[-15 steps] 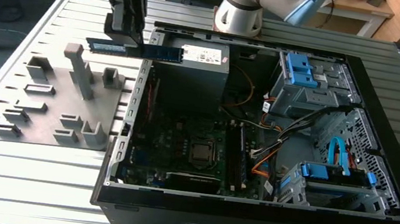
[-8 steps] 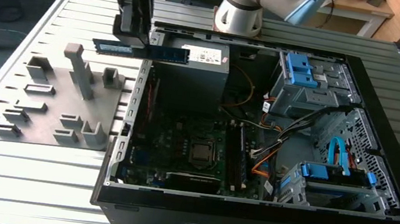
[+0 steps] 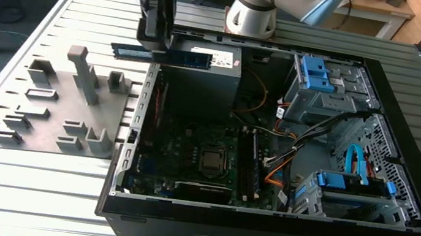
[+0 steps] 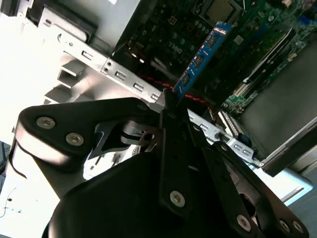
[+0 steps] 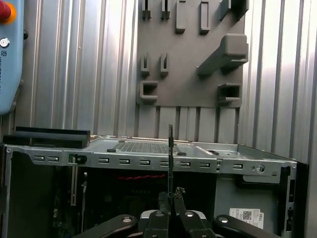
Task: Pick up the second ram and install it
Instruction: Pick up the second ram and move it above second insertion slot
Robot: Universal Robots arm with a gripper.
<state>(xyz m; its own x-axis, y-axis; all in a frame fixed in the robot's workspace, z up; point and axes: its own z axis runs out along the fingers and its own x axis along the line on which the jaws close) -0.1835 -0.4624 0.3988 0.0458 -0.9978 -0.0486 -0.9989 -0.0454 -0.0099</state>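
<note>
Claw's pinched tight: the gripper [image 4: 168, 101] clamps the second ram [image 4: 200, 57], which is carried in the air. In the exterior view the stick lies level, long axis crossing the case's side rail [image 3: 147, 100], one end over the table [image 3: 68, 17] and the other over the power supply [image 3: 212, 72]. Farther in and below sits the motherboard [image 3: 190, 146], open room above it, with cables [image 3: 298, 143] crowding its far side.
</note>
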